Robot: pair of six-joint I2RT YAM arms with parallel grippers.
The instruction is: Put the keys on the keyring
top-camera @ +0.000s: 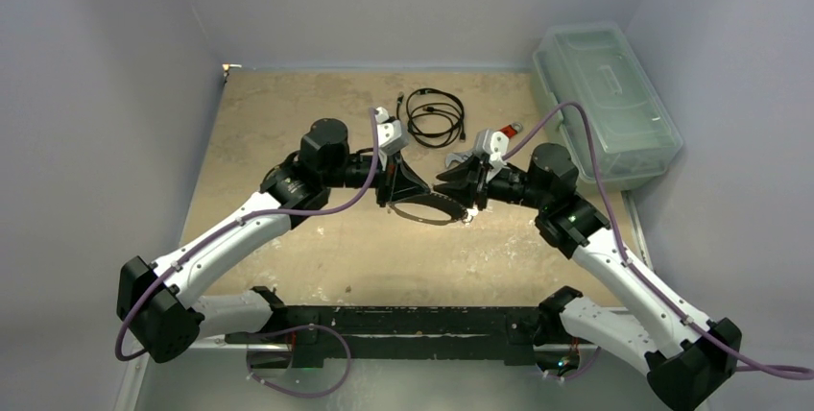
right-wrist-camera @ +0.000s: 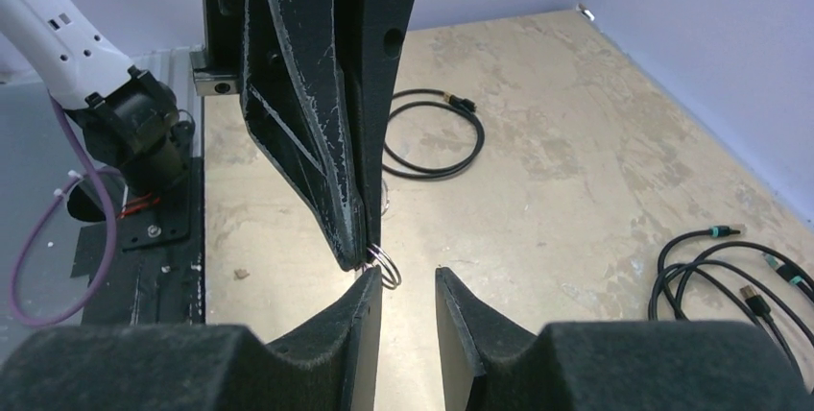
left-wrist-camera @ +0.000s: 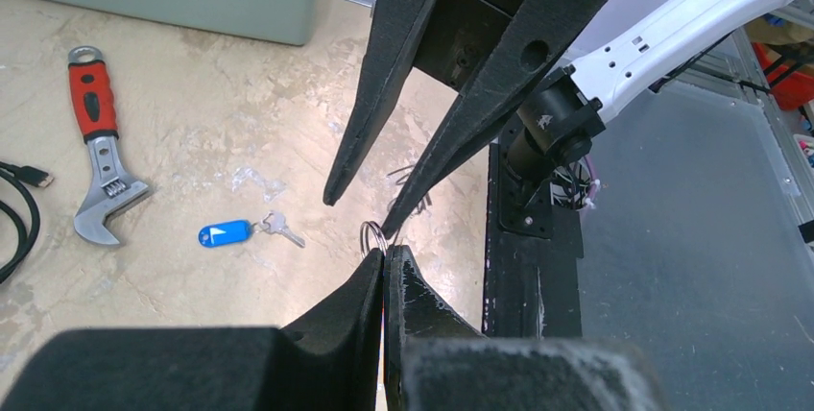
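Left gripper (left-wrist-camera: 384,255): you have it clamped tight, its fingertips pinching the keyring by its lower rim.
Keyring (left-wrist-camera: 372,236): a small silvery split ring standing up out of your left fingertips, over the middle of the table (top-camera: 288,123).
Right gripper (right-wrist-camera: 408,277): you have its jaws partly apart with nothing between them. It points tip to tip at the left gripper, and one fingertip is just beside the ring. You cannot tell from these views whether it touches.
Blue key (left-wrist-camera: 224,233) tag: flat on the table, toward the right edge from the grippers.
Silver key (left-wrist-camera: 280,227): linked to the blue tag, end to end with it, neither on the keyring.
Wrench (left-wrist-camera: 96,142): red-handled, flat on the table, apart from the key and tag on their far-edge side.
Box (top-camera: 605,104): pale green with a clear lid, along the table's right edge toward the far right corner.
Black cables (top-camera: 434,113): coiled near the far edge, behind the grippers.
Cable loop (right-wrist-camera: 432,137): on the table under the left gripper.
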